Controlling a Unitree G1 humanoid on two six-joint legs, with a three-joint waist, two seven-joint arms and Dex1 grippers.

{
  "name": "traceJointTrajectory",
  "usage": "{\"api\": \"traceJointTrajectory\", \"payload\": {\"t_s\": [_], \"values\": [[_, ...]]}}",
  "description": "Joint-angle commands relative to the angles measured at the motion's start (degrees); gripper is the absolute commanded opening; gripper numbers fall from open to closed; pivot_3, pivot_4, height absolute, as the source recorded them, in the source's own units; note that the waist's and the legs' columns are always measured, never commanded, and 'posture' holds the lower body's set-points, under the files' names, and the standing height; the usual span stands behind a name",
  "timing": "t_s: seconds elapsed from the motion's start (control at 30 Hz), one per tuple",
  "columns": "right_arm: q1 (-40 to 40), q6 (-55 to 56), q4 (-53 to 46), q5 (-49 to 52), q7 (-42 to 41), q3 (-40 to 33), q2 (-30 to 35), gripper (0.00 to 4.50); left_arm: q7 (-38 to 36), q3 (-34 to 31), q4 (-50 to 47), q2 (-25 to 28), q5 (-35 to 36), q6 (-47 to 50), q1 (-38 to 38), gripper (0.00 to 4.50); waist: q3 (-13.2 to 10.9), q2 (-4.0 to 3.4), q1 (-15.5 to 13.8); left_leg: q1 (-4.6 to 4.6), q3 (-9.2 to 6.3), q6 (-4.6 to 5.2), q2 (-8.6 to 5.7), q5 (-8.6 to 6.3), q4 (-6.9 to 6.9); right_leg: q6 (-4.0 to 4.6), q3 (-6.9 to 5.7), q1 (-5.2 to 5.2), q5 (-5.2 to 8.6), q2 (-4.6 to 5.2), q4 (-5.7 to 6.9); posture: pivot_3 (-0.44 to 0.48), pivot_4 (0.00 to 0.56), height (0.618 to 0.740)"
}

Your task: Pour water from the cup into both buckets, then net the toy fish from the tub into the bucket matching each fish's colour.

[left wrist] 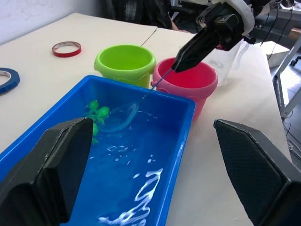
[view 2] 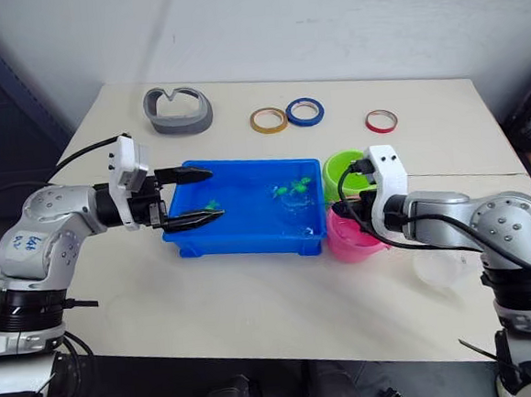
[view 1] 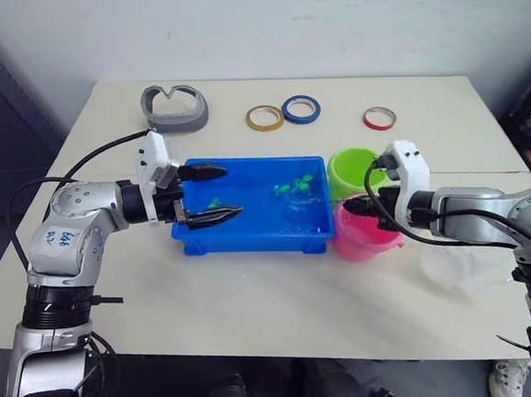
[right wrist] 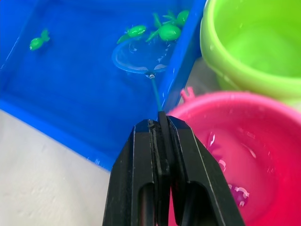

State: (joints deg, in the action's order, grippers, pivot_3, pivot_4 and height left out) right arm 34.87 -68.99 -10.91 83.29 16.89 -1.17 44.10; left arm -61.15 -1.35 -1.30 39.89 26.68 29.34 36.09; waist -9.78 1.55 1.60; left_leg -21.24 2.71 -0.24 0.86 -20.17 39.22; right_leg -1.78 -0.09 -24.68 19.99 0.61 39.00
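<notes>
Right gripper clamped on thin dark handle of blue-rimmed mesh hoop net, dipped by green plastic fish in glossy blue rectangular tub mid-desk w/ wet pink bucket beside; left gripper spread, empty.

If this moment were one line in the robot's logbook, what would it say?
stage: netting green fish | right gripper: shut on net handle, hoop in tub beside green fish | left gripper: open over tub | pink bucket: holds pink fish
</notes>
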Motion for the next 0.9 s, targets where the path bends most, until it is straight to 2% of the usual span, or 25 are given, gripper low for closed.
{"api": "traceJointTrajectory", "payload": {"t_s": [0.03, 0.27, 0.53, 0.73, 0.9], "values": [[1.59, 1.39, -1.82, -7.34, -3.98, 0.55, -0.31, 0.00, 0.50, -2.05, -1.90, 0.77, 0.71, -0.37, -0.09, 4.49, 0.00, 0.00, -0.02, -0.02, 0.00, 0.00, 0.00, 0.00, 0.00, 0.00, 0.00, 0.00, 0.00, 0.00, 0.01, 0.000, 0.150, 0.740], [2.27, 0.70, -2.09, -15.71, -10.43, 1.05, -2.14, 0.00, 1.07, -2.97, -2.67, 1.41, 1.22, 0.15, -0.77, 4.49, 0.00, 0.00, 0.01, -0.03, 0.00, 0.02, 0.00, -0.01, 0.00, -0.01, -0.01, 0.00, -0.01, 0.01, 0.02, 0.000, 0.150, 0.740], [0.43, 7.44, -9.41, -29.63, -25.81, 5.18, 1.04, 0.00, 1.17, -2.93, -2.63, 1.54, 1.18, 0.18, -0.85, 4.49, 0.00, 0.00, -0.04, -0.03, 0.00, 0.03, 0.00, -0.02, -0.02, -0.01, -0.01, -0.01, -0.01, 0.00, 0.02, 0.000, 0.150, 0.740], [-6.14, 17.33, -15.79, -40.59, -35.36, 5.93, 4.34, 0.00, 0.55, -2.04, -0.62, 1.05, 0.61, -0.60, 0.55, 4.49, 0.00, 0.00, -0.09, -0.03, -0.01, 0.05, -0.01, -0.03, -0.02, -0.02, -0.02, 0.01, -0.01, 0.00, 0.02, 0.000, 0.150, 0.740], [-14.21, 21.66, -21.14, -41.48, -40.15, -0.74, 4.66, 0.00, -0.74, -1.42, 1.46, -0.18, 1.57, -0.09, 3.50, 4.49, 0.00, 0.00, -0.14, -0.02, -0.01, 0.05, -0.02, -0.03, 0.00, -0.02, -0.02, 0.01, -0.01, 0.00, 0.04, 0.000, 0.150, 0.740]]}}
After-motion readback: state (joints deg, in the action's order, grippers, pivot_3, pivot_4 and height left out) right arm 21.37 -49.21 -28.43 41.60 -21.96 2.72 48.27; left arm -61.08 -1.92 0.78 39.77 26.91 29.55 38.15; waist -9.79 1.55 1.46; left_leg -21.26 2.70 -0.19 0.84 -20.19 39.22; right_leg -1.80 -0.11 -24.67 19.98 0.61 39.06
